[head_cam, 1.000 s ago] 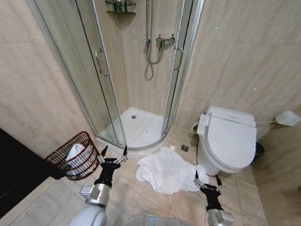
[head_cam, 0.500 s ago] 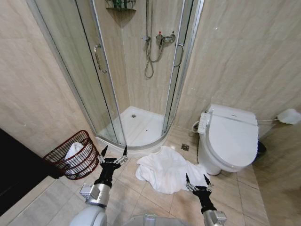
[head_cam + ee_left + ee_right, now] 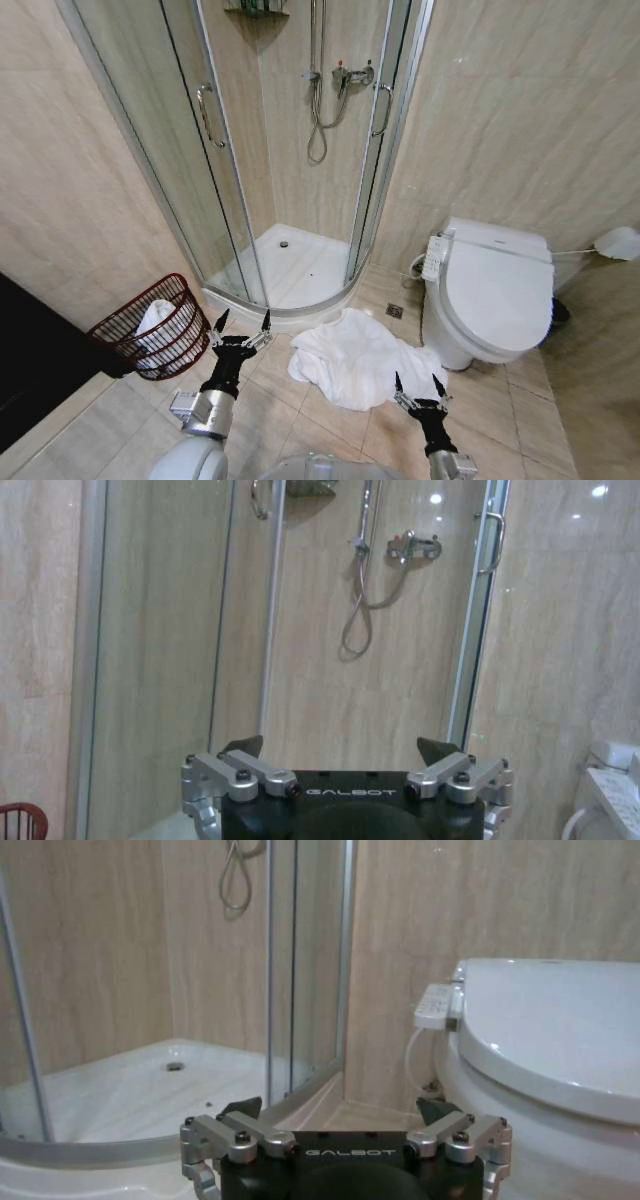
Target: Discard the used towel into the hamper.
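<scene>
I'm holding both arms low at the bottom of the head view, nothing grabbed yet. The towel is lying crumpled on the floor tiles in the lower middle of the frame, spreading from the shower tray edge toward the toilet base, its longer run going roughly lower right to upper left. The right gripper is sitting at lower centre-right with both prongs spread wide and empty, its tips just beside the towel's near right corner; the towel is lying up and to the left of it. The left gripper is hovering at lower left, fingers also splayed wide, holding nothing, placed between the towel's left edge and the hamper. The hamper is standing at far left by the wall, tipped a bit, with some white cloth already inside. I'm judging the right arm slightly nearer the towel, while the left is nearer the hamper. In both wrist views I'm seeing the finger mounts wide apart, pointing at the shower and toilet, not down at the towel.
</scene>
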